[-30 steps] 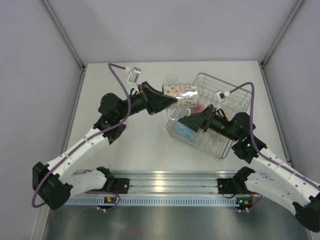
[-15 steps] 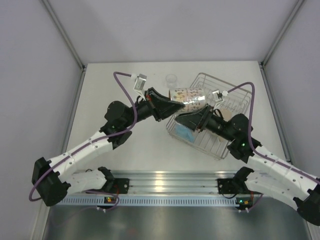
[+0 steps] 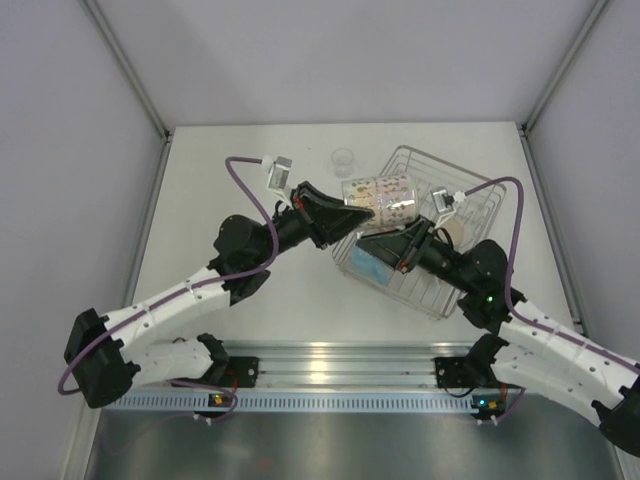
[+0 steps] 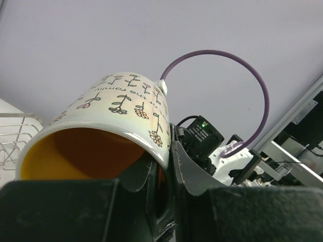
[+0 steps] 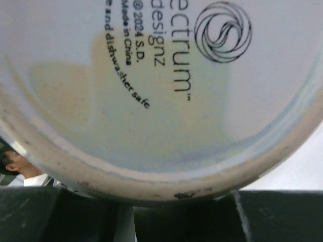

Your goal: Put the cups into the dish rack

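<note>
- My left claw (image 3: pixel 360 211) is clamped nearly closed on the rim of the patterned mug (image 3: pixel 384 196). In the left wrist view one finger (image 4: pixel 135 177) sits inside the orange interior and the other presses on the outside wall.
- The patterned mug hangs on its side in the air, clear of the tabletop (image 3: pixel 270 150). Its mouth points back toward my left wrist and its base points away to the right.
- From above, the mug overlaps the left end of the dish rack (image 3: pixel 441 303), over the wire rim there.
- My right claw (image 3: pixel 374 243) reaches in from the right, just below and beside the mug in the top view.
- The right wrist view is almost filled by the mug's base (image 5: pixel 151 75), with printed lettering and a ring logo on it. The dark fingers (image 5: pixel 60 222) show only along the bottom edge.
- My right claw is mostly closed and still closing; I cannot tell whether it touches the mug.
- A light blue cup (image 3: pixel 367 263) lies inside the dish rack near its left end, close under my right claw.
- A clear glass (image 3: pixel 343 158) stands on the tabletop, just beyond the rack's far left corner, apart from both claws.
- The dish rack sits at an angle on the right half of the tabletop.
</note>
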